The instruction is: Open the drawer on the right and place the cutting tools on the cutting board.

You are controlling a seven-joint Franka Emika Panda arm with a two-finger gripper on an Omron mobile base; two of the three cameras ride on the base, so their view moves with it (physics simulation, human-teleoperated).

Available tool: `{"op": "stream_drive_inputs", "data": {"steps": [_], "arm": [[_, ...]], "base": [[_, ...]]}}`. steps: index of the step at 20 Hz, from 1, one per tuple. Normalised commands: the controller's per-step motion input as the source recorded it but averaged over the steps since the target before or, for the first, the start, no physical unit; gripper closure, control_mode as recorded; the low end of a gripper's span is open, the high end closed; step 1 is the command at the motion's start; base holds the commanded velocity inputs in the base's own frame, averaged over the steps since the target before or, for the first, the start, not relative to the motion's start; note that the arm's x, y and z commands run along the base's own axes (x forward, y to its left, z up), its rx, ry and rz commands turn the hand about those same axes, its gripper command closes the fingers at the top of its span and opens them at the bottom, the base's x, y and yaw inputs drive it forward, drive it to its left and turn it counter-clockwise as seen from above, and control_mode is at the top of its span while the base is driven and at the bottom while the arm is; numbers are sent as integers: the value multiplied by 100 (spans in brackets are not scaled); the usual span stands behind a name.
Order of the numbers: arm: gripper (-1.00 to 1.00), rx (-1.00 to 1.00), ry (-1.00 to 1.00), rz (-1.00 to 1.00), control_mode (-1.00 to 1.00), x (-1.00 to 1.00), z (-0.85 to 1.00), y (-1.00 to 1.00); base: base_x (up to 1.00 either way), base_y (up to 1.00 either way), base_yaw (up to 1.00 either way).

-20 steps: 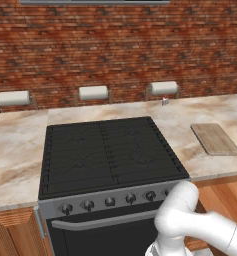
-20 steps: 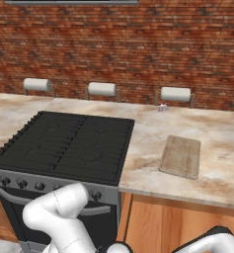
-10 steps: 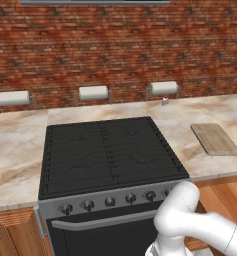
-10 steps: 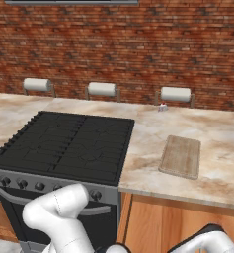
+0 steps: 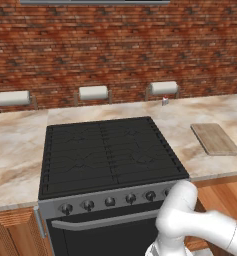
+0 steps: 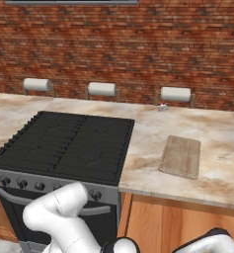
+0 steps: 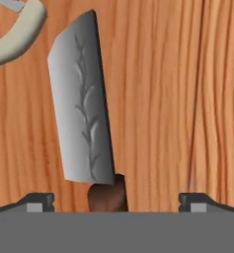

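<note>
Directly between the wide-open pincer (image 7: 116, 200) tips lies the knife (image 7: 84, 106).

Black stove between marbled counters under a brick wall, seen over the robot's arm.

The stove (image 5: 110, 160) sits centre, its dark cooktop flanked left and right by the beige marbled countertop (image 5: 15, 150). A row of round knobs (image 5: 110, 201) lines its grey front panel, with the grey bar handle (image 5: 105, 221) of the oven door just below. On the right counter lies the cutting board (image 5: 215, 139), flat and bare, well apart from the stove. Three stools with white backrests stand behind the counter, before the far brick wall (image 5: 115, 45), and a small item too tiny to identify (image 5: 165, 101) stands near the rightmost. The white arm (image 5: 190, 222) rises at the near right, covering part of the stove's front corner.
</note>
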Motion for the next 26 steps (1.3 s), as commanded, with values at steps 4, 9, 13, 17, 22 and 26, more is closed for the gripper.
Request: {"op": "stream_drive_inputs", "data": {"steps": [4,9,13,17,22,26], "arm": [[-100,0,0,0,-100,-46,0,-10],[-100,0,0,1,-100,-45,0,2],[-100,0,0,0,-100,-20,0,19],[-100,0,0,0,-100,-2,0,25],[-100,0,0,0,-100,4,0,13],[-100,0,0,0,-100,1,0,0]], "base": [[0,0,0],[0,0,0],[0,0,0],[0,0,0],[0,0,0],[0,0,0]]}}
